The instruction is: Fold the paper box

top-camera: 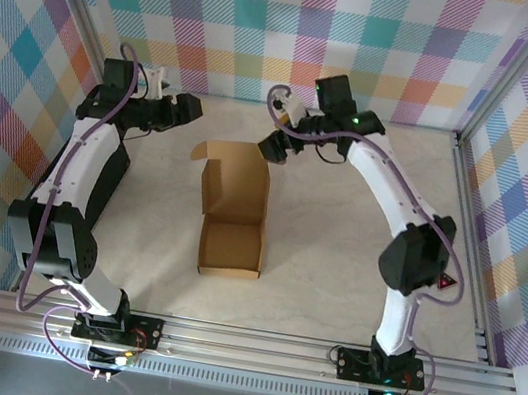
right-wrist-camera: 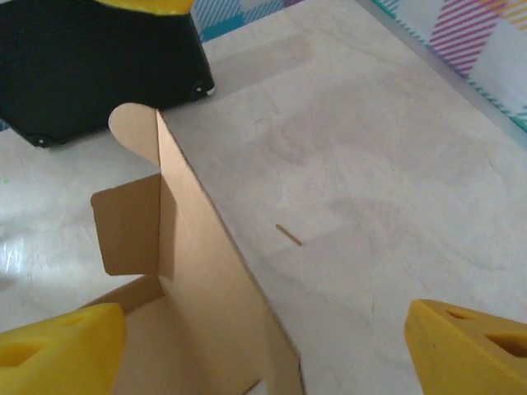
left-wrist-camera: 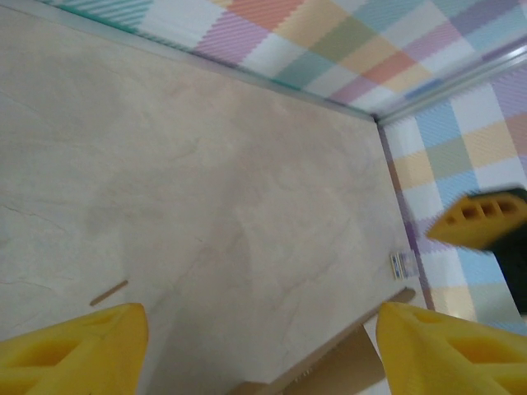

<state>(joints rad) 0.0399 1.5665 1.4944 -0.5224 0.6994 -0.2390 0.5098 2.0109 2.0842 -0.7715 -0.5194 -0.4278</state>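
The paper box (top-camera: 236, 215) is brown cardboard and sits mid-table, its tray open upward and its lid (top-camera: 235, 177) raised at the far side with a small flap (top-camera: 206, 150) sticking out left. My left gripper (top-camera: 186, 106) hovers open beyond the box's far left corner; its yellow fingers (left-wrist-camera: 74, 350) stand wide apart over bare table, a strip of box edge (left-wrist-camera: 354, 366) low between them. My right gripper (top-camera: 276, 146) is open at the lid's far right. In the right wrist view the upright lid (right-wrist-camera: 206, 280) stands between the spread fingertips (right-wrist-camera: 469, 350), untouched.
A black hard case (right-wrist-camera: 99, 66) lies on the left, under my left arm. A thin wooden sliver (right-wrist-camera: 288, 234) lies on the table beyond the box. A tiny printed packet (left-wrist-camera: 402, 263) rests near the right wall. Checked walls close in the back and both sides.
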